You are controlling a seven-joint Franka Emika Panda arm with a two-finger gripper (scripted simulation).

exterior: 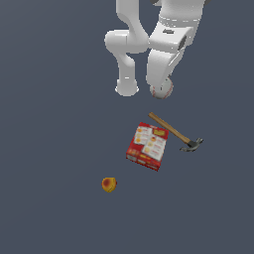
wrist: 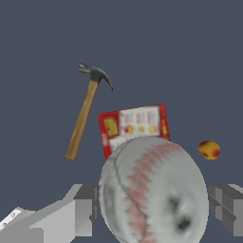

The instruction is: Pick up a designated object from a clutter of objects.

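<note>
Exterior view: white ball (exterior: 162, 90) beneath the arm, beyond red box (exterior: 148, 146) and hammer (exterior: 174, 132); fruit (exterior: 109, 184) nearer.

Wrist view: end effector (wrist: 154, 209) closed on the ball (wrist: 154, 192), fingers (wrist: 85, 209) flanking its widest girth. Probably light, firm, roll-prone.

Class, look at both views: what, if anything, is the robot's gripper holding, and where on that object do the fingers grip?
The gripper holds the white ball, one finger on each opposite side, around its widest part.
</note>
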